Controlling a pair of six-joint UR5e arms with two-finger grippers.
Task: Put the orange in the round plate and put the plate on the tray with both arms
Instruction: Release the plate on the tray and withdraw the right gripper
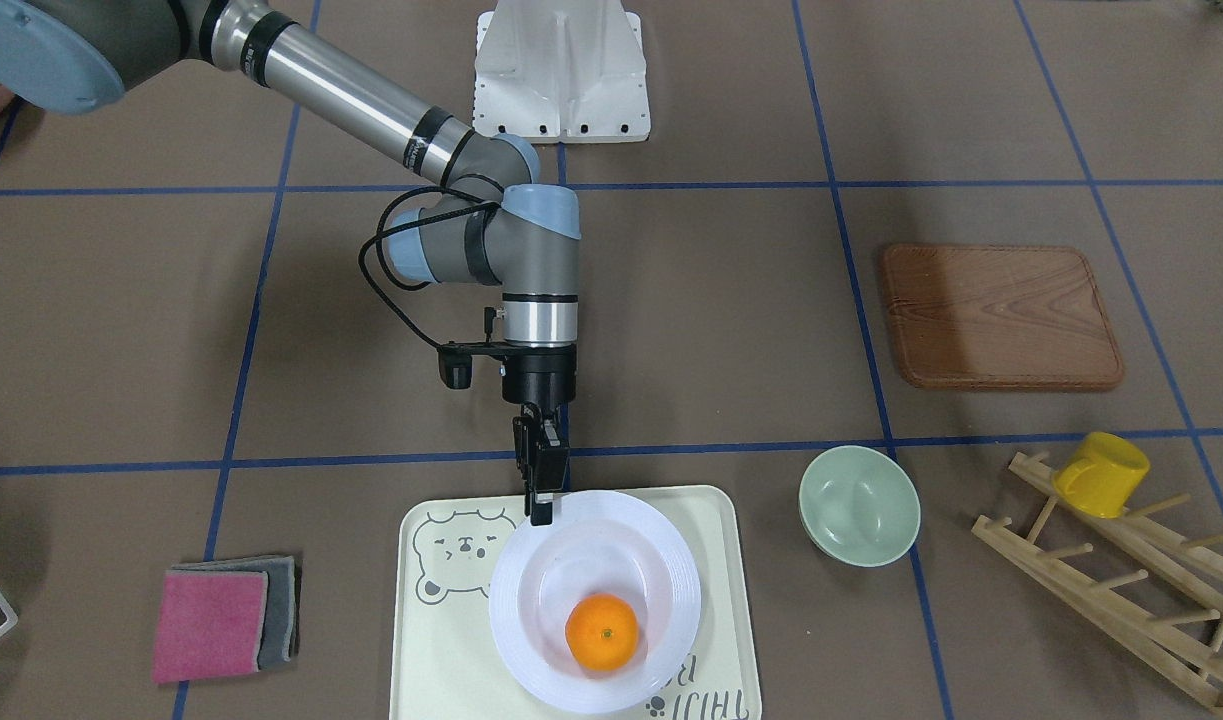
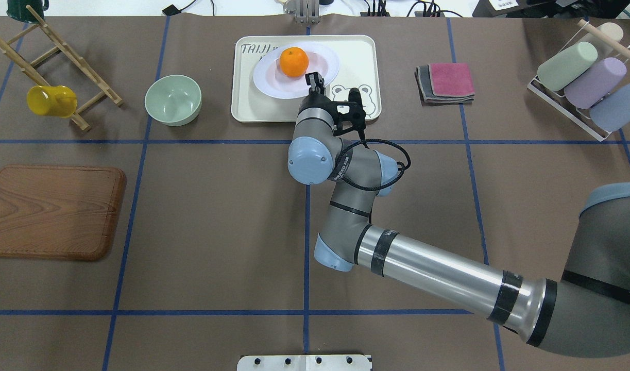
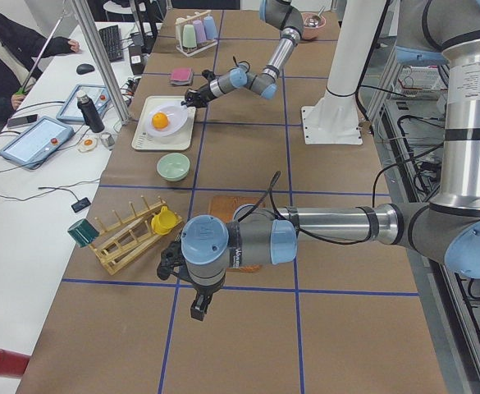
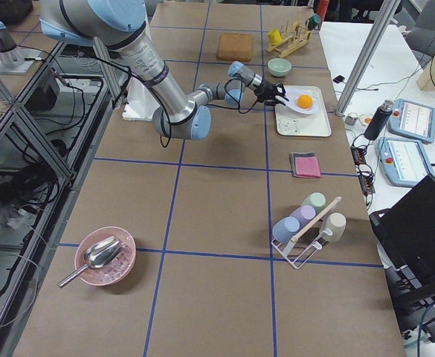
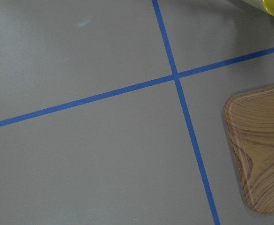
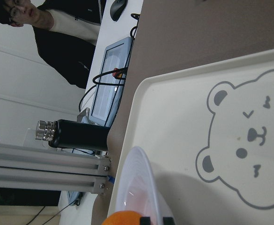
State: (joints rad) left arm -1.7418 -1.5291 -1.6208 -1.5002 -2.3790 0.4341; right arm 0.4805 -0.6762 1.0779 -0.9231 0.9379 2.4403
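Observation:
The orange (image 1: 602, 631) lies in the white round plate (image 1: 541, 590), which rests over the cream bear tray (image 1: 441, 640). My right gripper (image 1: 541, 510) reaches down from the robot's side, opening at the plate's rim nearest the robot. The right wrist view shows the plate rim (image 6: 137, 183) edge-on, the orange (image 6: 122, 218) behind it, and a shadow on the tray (image 6: 183, 122). My left gripper (image 3: 198, 310) hangs over bare table near the wooden board, far from the tray. It shows only in the exterior left view, and is wide open.
A pale-green bowl (image 1: 859, 505) sits beside the tray, a wooden board (image 1: 1001, 315) further off. A yellow mug (image 1: 1101, 472) hangs on a wooden rack. Pink and grey cloths (image 1: 221, 620) lie on the tray's other side. A cup rack (image 2: 588, 82) stands far right. A person (image 3: 2, 57) sits at the side desk.

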